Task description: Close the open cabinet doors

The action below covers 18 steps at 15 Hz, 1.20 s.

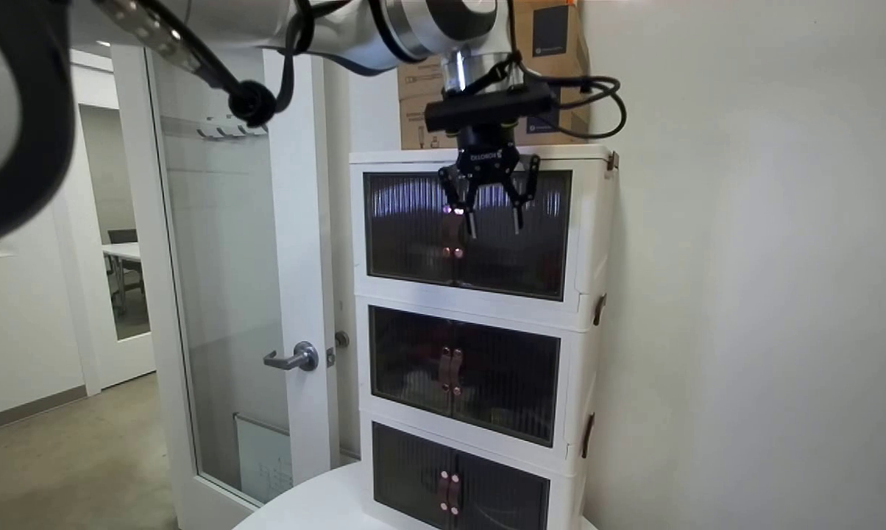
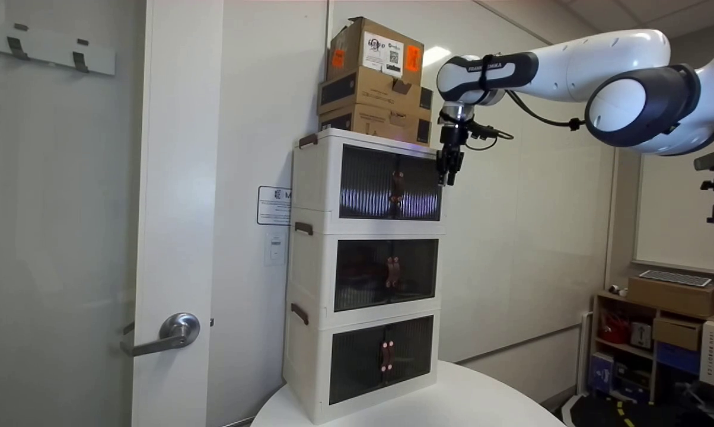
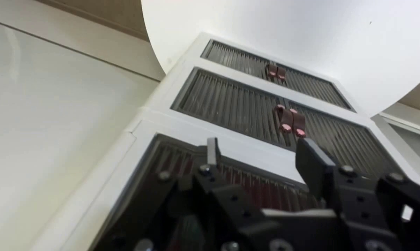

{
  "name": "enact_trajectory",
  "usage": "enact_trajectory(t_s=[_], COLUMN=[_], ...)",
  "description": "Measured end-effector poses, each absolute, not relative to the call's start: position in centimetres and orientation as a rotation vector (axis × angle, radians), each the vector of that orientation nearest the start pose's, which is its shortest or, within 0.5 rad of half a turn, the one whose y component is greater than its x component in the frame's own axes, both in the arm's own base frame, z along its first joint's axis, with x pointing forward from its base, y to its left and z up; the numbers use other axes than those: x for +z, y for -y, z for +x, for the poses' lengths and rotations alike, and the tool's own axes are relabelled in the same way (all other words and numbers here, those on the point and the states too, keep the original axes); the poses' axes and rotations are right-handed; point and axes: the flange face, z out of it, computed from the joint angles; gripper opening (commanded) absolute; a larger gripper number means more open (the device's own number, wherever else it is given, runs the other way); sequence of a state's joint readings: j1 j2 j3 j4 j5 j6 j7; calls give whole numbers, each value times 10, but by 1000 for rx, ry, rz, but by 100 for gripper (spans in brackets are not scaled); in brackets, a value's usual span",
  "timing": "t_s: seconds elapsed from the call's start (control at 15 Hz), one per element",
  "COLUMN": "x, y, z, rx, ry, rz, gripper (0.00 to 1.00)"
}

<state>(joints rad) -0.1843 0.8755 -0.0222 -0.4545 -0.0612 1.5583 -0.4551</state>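
Jaws: spread, nothing held, positioned before the top doors [image 2: 370, 182]. Top doors: seen shut. Middle doors [image 2: 376, 275] and bottom doors [image 2: 370, 360]: likewise seen shut, set in the white cabinet [image 2: 386, 228] on the table [image 2: 481, 404]. Closing judged complete; no door appears left open.

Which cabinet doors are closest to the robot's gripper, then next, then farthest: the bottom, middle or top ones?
1. Top doors, roughly level with the gripper in both exterior views.
2. Middle doors, one level down.
3. Bottom doors, lowest, just above the table.
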Motion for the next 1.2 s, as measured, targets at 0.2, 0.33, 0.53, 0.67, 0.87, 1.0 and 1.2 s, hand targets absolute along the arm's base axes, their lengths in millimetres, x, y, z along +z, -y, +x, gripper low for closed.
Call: enact_trajectory(t_s=[0.2,0.33,0.53,0.67,0.87,1.0,1.2], x=[590,605,612,611,606,598,598], y=[154,145,117,95,57,27,-8], z=[719,714,718,722,723,716,709], rx=[-212,-221,-275,-304,-264,-131,-55], ry=[367,239,-1,-150,-298,-231,-89], rz=[-3277,-3324,-3366,-3395,-3433,-3426,-3382], gripper=[100,100,100,100,100,100,100])
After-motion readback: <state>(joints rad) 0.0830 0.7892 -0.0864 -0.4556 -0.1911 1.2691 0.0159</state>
